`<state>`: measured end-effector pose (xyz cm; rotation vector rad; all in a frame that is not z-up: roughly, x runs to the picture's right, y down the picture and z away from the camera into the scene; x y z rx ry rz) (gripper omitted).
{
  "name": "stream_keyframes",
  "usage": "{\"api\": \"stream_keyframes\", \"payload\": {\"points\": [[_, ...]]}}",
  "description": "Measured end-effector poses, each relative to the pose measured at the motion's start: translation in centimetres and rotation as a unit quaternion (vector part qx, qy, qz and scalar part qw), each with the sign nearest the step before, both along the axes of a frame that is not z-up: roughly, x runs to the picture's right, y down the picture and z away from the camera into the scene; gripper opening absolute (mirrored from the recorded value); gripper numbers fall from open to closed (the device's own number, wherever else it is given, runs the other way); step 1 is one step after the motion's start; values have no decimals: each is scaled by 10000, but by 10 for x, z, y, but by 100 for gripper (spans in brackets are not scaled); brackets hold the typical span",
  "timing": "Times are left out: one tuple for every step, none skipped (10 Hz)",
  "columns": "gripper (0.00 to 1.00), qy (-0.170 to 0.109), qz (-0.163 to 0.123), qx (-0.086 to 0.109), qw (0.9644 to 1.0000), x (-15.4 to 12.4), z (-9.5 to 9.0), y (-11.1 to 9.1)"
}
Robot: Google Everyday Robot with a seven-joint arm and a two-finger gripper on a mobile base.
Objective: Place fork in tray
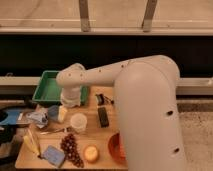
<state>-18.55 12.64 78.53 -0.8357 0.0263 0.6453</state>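
Observation:
The fork (53, 131) lies flat on the wooden table (100, 135), a thin silvery strip just left of the white cup (78, 122). Behind it at the table's back left sits the green tray (48, 89), its right part hidden by my arm's wrist (72, 85). My gripper (62, 114) hangs below the wrist, pointing down, open with nothing in it. It is above the table between a blue bowl (52, 111) and the white cup, a little behind the fork.
Grapes (70, 148), a banana (32, 142), a blue square pad (52, 155) and a yellow fruit (91, 153) line the front. A black block (103, 116), a black-handled utensil (105, 99), a red bowl (115, 148) and a crumpled bag (37, 118) also lie here.

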Motion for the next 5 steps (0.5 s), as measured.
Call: {"api": "stream_keyframes", "payload": {"points": [[80,-29,-114,-162,9998,-5,2,10],[80,8,-265,-265,9993,-7,3,16],[80,15,-377,-341,9987,-11,2,20],[80,36,-392,-350,9986,-9,3,20],[80,59,-381,-349,9986,-6,4,19]]}}
